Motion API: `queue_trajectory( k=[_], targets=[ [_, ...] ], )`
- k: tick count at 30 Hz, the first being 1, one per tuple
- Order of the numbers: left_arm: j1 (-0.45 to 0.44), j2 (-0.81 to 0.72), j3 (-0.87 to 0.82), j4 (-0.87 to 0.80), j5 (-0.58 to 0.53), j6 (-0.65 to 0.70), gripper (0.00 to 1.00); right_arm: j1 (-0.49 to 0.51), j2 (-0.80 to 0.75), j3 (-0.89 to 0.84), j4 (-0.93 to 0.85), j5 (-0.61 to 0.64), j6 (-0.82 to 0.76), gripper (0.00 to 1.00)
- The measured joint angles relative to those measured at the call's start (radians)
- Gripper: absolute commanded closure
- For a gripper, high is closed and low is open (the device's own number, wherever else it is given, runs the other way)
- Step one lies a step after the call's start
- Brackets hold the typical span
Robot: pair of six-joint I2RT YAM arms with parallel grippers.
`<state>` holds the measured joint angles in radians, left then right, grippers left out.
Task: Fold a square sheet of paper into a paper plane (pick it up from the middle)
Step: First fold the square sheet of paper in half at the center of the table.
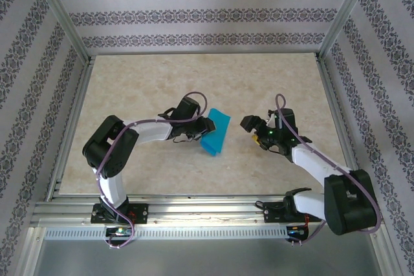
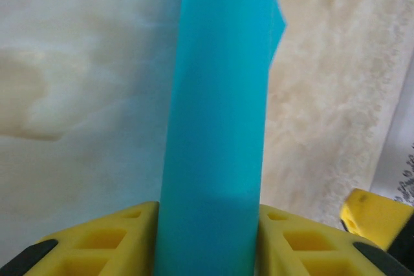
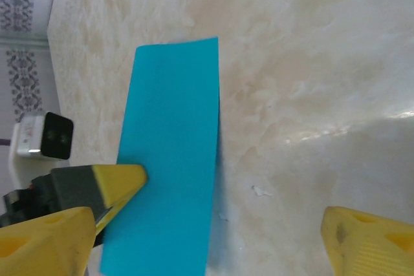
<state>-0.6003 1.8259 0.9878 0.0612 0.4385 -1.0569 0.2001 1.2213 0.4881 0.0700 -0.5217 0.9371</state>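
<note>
Nearest the lens: yellow fingers [image 2: 123, 240] of the left gripper [image 1: 204, 126], clamped from both sides on the square sheet of paper [image 1: 215, 132]. Holds it as a long, narrow teal strip, already doubled lengthwise, running straight out ahead of the fingertips and reaching well past them. Cannot tell whether the far end rests on the table [image 1: 129, 95] or hangs just above it.

To the right of that grip, across a bare gap: right gripper [image 1: 248, 123], jaws spread wide, holding nothing, facing the strip's free long edge.

Treat progress as early. Shows one lengthwise fold. Shows no nose corners turned in, no wings and no pointed dart. Remaining, by judgement: lay the strip flat, turn the front corners in to the centre crease, fold again, then form the wings.
</note>
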Motion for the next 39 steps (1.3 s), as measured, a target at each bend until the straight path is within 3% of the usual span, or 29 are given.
queue_trajectory(
  k=[15,39],
  targets=[
    [-0.014,-0.056,-0.148,0.134,-0.106,-0.105,0.58,0.131,0.185,0.113,0.033,-0.079,-0.024,0.37],
    [-0.027,-0.052,0.014,-0.159,-0.171,0.082,0.41,0.138,0.218,0.132,0.036,-0.097,-0.027,0.38]
  ],
)
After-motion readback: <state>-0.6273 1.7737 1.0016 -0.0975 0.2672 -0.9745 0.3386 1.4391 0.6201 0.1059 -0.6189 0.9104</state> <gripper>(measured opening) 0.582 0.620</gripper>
